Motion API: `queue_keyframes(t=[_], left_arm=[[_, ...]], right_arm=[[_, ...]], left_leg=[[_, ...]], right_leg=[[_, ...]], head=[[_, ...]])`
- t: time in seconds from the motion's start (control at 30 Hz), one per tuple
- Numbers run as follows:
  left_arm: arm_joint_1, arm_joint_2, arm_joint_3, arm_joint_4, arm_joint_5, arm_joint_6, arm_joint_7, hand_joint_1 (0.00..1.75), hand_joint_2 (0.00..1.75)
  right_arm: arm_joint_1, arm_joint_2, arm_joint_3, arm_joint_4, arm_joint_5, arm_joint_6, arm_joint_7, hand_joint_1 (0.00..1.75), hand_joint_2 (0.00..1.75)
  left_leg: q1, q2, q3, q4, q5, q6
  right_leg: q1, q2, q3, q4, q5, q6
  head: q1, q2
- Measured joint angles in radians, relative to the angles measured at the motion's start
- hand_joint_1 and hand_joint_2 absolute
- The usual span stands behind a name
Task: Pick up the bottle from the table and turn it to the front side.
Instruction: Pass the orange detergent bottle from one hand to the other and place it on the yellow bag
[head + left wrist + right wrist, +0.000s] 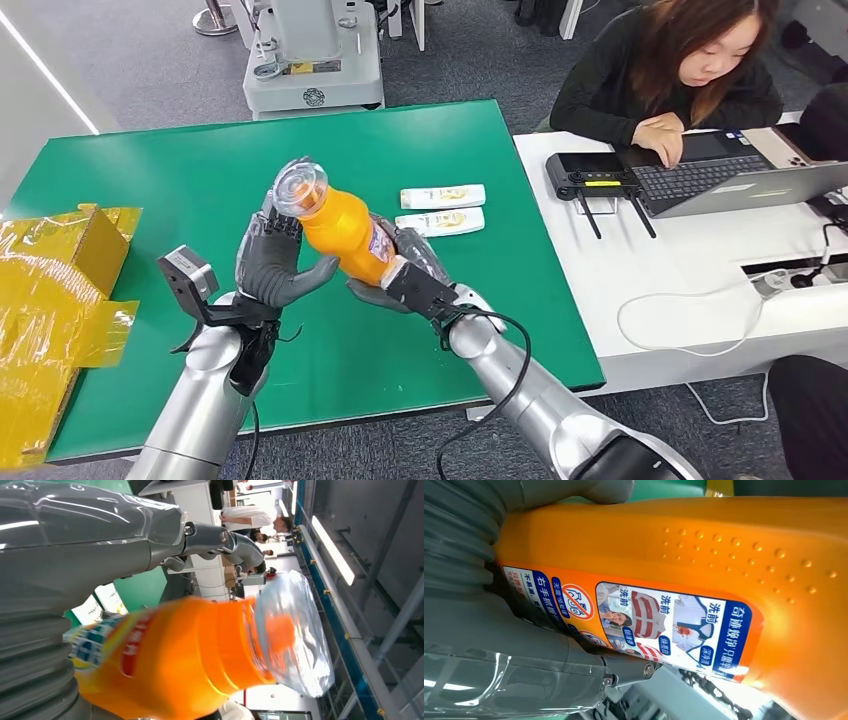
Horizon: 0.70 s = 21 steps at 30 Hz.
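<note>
Above green table (150,180): orange bottle (345,232) aloft, tilted, clear cap toward left. Right hand (408,268) grips its base end; left hand (272,262) cups neck side, fingers partly spread, touching. Best: rotate slow w/ right, left steadying, till front label faces up.

Orange bottle (343,232), green table (180,185)
</note>
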Motion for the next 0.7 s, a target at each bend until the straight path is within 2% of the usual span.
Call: queue_keyframes(t=[0.3,0.5,0.6,0.7], left_arm=[[-0.023,-0.023,0.002,0.035,-0.032,0.000,0.005,0.00,1.75],[-0.043,-0.028,0.006,0.065,-0.068,-0.033,0.033,0.00,1.75],[-0.052,-0.027,0.008,0.086,-0.079,-0.068,0.054,0.00,1.75],[-0.070,-0.017,0.008,0.116,-0.066,-0.162,0.112,0.00,1.75]], right_arm=[[-0.007,0.048,0.040,0.071,0.019,0.004,0.025,1.75,1.75],[-0.019,0.055,0.055,0.108,0.025,0.007,0.043,1.75,1.75],[-0.024,0.055,0.060,0.123,0.038,0.010,0.055,1.75,1.75],[-0.025,0.054,0.061,0.133,0.050,0.001,0.062,1.75,1.75]], left_leg=[[0.000,0.000,-0.001,0.000,0.000,0.000],[0.000,0.000,-0.001,0.000,0.000,0.000],[0.000,0.000,-0.001,0.000,0.000,0.000],[0.000,0.000,-0.001,0.000,0.000,0.000]], right_leg=[[0.000,0.000,0.000,0.000,0.000,0.000],[0.000,0.000,0.000,0.000,0.000,0.000],[0.000,0.000,-0.001,0.000,0.000,0.000],[0.000,0.000,-0.001,0.000,0.000,0.000]], head=[[0.000,0.000],[0.000,0.000],[0.000,0.000],[0.000,0.000]])
